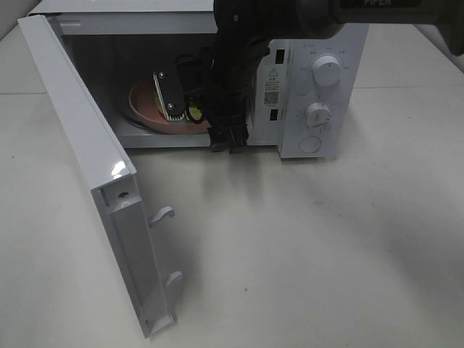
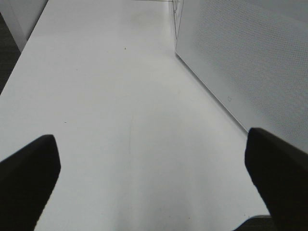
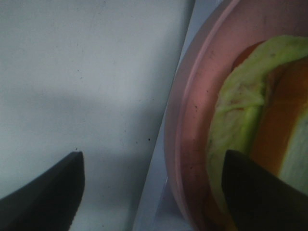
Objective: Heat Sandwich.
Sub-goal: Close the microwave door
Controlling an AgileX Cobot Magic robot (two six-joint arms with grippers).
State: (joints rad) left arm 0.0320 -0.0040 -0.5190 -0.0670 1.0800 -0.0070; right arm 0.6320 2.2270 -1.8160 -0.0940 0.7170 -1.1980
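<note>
Right hand [image 3: 154, 159] is inside the microwave [image 1: 319, 80], fingers spread wide, gripping nothing. The pink plate [image 3: 192, 120] rim runs through the gap between my fingers. The sandwich [image 3: 240, 96] lies on the plate just under one finger, looks released, plate down on the oven floor. Left hand [image 2: 151, 159] is fully spread, empty, over bare tabletop [image 2: 120, 96] with the microwave's side wall just beside it. Loading looks done. Left to do, as I judge it: pull my right hand out, swing the door [image 1: 80, 145] shut, set the timer knob [image 1: 317, 114]. Door stands wide open, so about halfway.
</note>
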